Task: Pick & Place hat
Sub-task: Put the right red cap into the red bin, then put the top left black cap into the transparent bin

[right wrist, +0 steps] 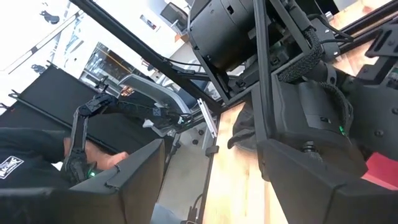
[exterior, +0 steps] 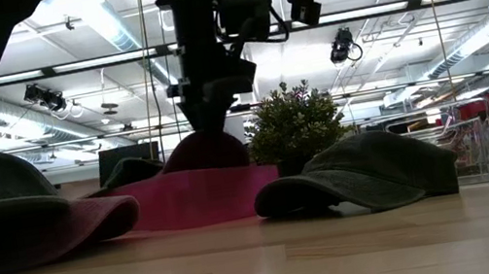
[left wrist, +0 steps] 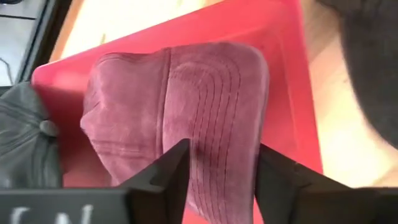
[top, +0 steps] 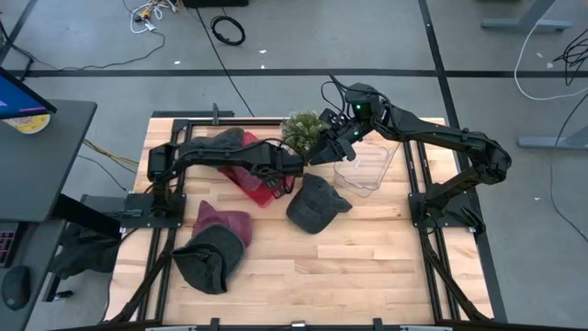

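L gripper (left wrist: 216, 180) over the red tray (left wrist: 283, 74), fingers (left wrist: 163, 177) spread partway, straddling the brim of the maroon hat (left wrist: 186, 106) lying in the tray; contact w/ fabric likely, not pinched. Grey hat (left wrist: 25, 140) just beside it in the same tray. R gripper (top: 323, 153) raised near the plant (top: 301, 129), spread, holding nothing. Dark cap (top: 315, 204) on counter (top: 367, 267).

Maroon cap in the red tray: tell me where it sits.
The maroon cap lies in the red tray, under the left hand, beside a grey cap.
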You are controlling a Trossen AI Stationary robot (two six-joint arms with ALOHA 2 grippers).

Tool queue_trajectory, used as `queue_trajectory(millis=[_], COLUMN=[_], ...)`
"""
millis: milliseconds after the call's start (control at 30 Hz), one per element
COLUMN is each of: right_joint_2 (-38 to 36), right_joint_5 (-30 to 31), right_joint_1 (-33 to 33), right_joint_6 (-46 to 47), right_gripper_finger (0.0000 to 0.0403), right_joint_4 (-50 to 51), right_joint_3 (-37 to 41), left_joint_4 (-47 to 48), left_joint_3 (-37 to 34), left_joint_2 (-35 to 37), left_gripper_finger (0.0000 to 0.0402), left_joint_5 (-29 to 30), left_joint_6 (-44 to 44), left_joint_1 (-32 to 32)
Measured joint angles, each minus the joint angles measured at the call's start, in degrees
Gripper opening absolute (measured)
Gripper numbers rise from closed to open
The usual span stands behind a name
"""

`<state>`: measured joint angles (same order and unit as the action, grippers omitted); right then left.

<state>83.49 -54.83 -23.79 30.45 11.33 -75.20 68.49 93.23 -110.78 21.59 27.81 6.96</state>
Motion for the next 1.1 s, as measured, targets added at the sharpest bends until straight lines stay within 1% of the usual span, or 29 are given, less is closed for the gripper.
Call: queue_trajectory(millis=[100, 300, 433, 533, 633, 767, 1000, 1100], right_joint_2=[0.0, 0.0, -0.05, -0.07, -0.07, -0.03, 0.09, 0.08], right_joint_5=[0.02, 0.63, 0.37, 0.39, 0.44, 0.67, 0.42, 0.42], right_joint_1=[-0.02, 0.0, -0.02, -0.05, -0.02, 0.02, 0.04, 0.04], right_joint_6=[-0.06, -0.03, -0.04, -0.01, 0.0, -0.01, 0.35, 0.36], right_gripper_finger=[0.0279, 0.0279, 0.0279, 0.0279, 0.0279, 0.0279, 0.0279, 0.0279], right_joint_4=[-0.02, 0.09, -0.13, -0.17, -0.07, -0.2, 0.15, 0.22], right_joint_3=[0.0, 0.0, -0.04, -0.04, -0.04, -0.04, 0.07, 0.07], left_joint_4=[-0.6, -3.08, -5.37, -5.9, -4.54, 0.03, 8.54, 11.53], left_joint_3=[0.0, 0.0, -0.02, -0.02, -0.02, -0.02, 0.07, 0.07], left_joint_2=[0.0, 0.0, 0.0, 0.0, 0.26, 1.65, 9.85, 13.44], left_gripper_finger=[0.0199, 0.026, 0.0284, 0.029, 0.0291, 0.0291, 0.0291, 0.0291], left_joint_5=[-1.88, -9.54, -11.6, -11.92, -9.79, -2.82, 3.2, 6.61], left_joint_6=[-0.02, -1.37, -2.06, -3.28, -3.03, -2.98, -2.88, -0.04], left_joint_1=[0.16, 1.26, 1.49, 1.58, 1.56, 1.63, 4.15, 6.73])
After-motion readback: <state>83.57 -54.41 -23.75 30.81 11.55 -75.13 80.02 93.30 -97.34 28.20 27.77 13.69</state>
